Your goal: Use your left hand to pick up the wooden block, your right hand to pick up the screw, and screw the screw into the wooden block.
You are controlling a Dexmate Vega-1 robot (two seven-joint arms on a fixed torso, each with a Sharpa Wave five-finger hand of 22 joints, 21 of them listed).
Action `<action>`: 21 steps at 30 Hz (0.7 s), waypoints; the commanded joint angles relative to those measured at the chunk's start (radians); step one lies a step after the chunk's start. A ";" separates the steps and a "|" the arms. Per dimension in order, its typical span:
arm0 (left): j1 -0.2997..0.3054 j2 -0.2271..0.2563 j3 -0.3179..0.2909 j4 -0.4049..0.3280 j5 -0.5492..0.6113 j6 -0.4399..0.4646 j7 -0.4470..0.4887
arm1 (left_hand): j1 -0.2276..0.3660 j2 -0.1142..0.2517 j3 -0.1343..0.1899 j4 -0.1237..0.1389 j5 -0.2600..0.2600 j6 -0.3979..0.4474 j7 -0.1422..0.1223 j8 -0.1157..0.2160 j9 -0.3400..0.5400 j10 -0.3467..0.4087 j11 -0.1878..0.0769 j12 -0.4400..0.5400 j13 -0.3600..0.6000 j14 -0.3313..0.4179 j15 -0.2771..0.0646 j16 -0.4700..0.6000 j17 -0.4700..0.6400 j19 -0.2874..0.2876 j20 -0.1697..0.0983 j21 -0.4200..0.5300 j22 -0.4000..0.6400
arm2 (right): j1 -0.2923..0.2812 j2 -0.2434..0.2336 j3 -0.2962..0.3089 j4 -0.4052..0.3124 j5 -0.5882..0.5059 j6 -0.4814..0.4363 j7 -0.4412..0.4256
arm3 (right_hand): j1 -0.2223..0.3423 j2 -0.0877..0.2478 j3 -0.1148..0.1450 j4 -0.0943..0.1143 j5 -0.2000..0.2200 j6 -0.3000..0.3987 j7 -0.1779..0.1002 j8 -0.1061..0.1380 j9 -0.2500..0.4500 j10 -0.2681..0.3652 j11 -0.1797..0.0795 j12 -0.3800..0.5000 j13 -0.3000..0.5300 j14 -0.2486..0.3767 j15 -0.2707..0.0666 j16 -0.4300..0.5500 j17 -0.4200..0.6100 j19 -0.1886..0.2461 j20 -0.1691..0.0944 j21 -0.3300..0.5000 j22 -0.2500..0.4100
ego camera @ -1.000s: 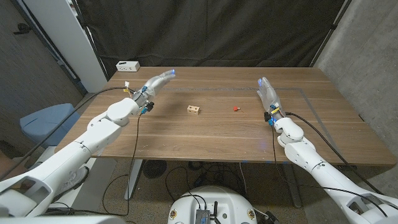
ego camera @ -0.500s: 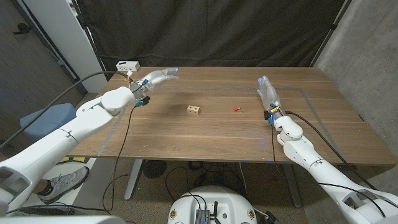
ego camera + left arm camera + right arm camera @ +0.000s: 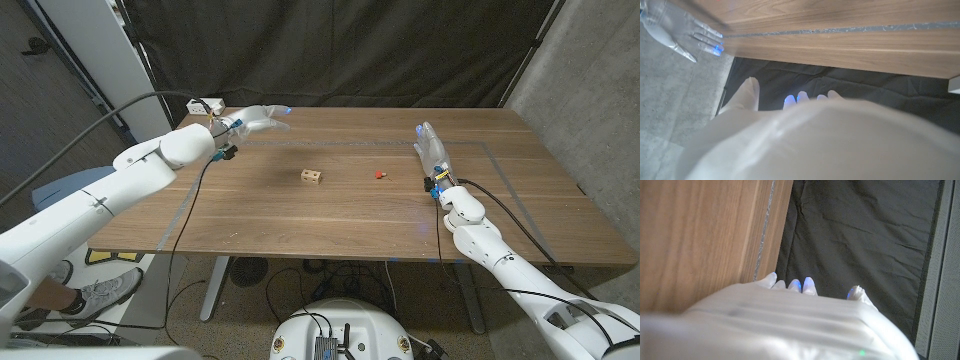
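A small wooden block (image 3: pixel 312 177) with holes in its side sits near the middle of the table (image 3: pixel 330 225). To its right lies a small red screw (image 3: pixel 378 173). My left hand (image 3: pixel 256 120) hangs raised over the table's far left part, fingers apart and empty, well away from the block. My right hand (image 3: pixel 430 150) hovers edge-down above the table to the right of the screw, fingers straight and holding nothing. The left wrist view shows my own hand (image 3: pixel 790 130) from behind and the right hand (image 3: pixel 675 32) across the table. In the right wrist view my right hand (image 3: pixel 790 315) is close up.
A white box (image 3: pixel 205 105) sits at the table's far left corner, just behind my left hand. A black curtain (image 3: pixel 330 50) hangs behind the table. A thin taped line (image 3: pixel 400 143) runs across the far part of the tabletop.
My left arm has shifted a little and turned, the hand still at about the same height. The right hand, block and screw have stayed put.
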 commanded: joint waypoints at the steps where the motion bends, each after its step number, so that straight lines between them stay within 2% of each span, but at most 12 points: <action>1: -0.041 0.044 0.034 -0.090 0.164 0.078 -0.073 | 0.025 -0.012 0.001 -0.008 -0.005 0.012 -0.008 0.009 0.004 0.012 -0.012 0.009 0.004 0.013 0.000 0.010 0.005 0.011 0.010 0.004 0.002 | 0.015 0.019 -0.002 0.038 0.003 0.014 0.005 | 0.004 -0.003 0.005 -0.004 0.005 0.006 0.007 0.005 0.005 0.007 -0.001 0.006 0.006 0.004 -0.008 0.008 0.001 0.005 -0.035 0.006 0.002; 7: -0.083 0.039 0.070 -0.116 0.255 0.104 -0.136 | 0.064 -0.041 -0.004 -0.007 -0.015 0.019 -0.028 0.009 0.004 0.026 -0.049 0.011 0.007 0.024 -0.001 0.011 0.005 0.006 0.032 0.001 0.003 | 0.018 0.024 -0.004 0.048 0.004 0.013 0.005 | 0.004 -0.003 0.006 -0.005 0.006 0.007 0.009 0.006 0.005 0.007 0.000 0.006 0.006 0.003 -0.005 0.007 0.001 0.005 -0.035 0.006 0.002; 14: -0.107 0.016 0.106 -0.144 0.379 0.152 -0.165 | 0.123 -0.074 -0.010 -0.004 -0.024 0.047 -0.059 0.016 0.005 0.066 -0.072 0.022 0.010 0.047 -0.016 0.013 0.006 -0.024 0.050 -0.006 0.004 | 0.012 0.025 0.000 0.047 0.006 0.018 -0.002 | 0.003 -0.003 0.007 -0.005 0.006 0.007 0.010 0.006 0.005 0.006 -0.001 0.006 0.006 0.001 0.000 0.007 0.002 0.004 -0.033 0.005 0.002; 21: -0.123 -0.007 0.138 -0.161 0.485 0.170 -0.199 | 0.152 -0.079 -0.010 -0.002 -0.021 0.053 -0.054 0.016 0.005 0.071 -0.066 0.021 0.013 0.049 -0.017 0.012 0.006 -0.055 0.064 -0.012 0.005 | 0.005 0.020 0.003 0.038 0.004 0.019 -0.006 | 0.002 -0.003 0.007 -0.005 0.005 0.007 0.010 0.006 0.005 0.007 -0.002 0.005 0.006 0.001 0.001 0.007 0.002 0.004 -0.033 0.004 0.002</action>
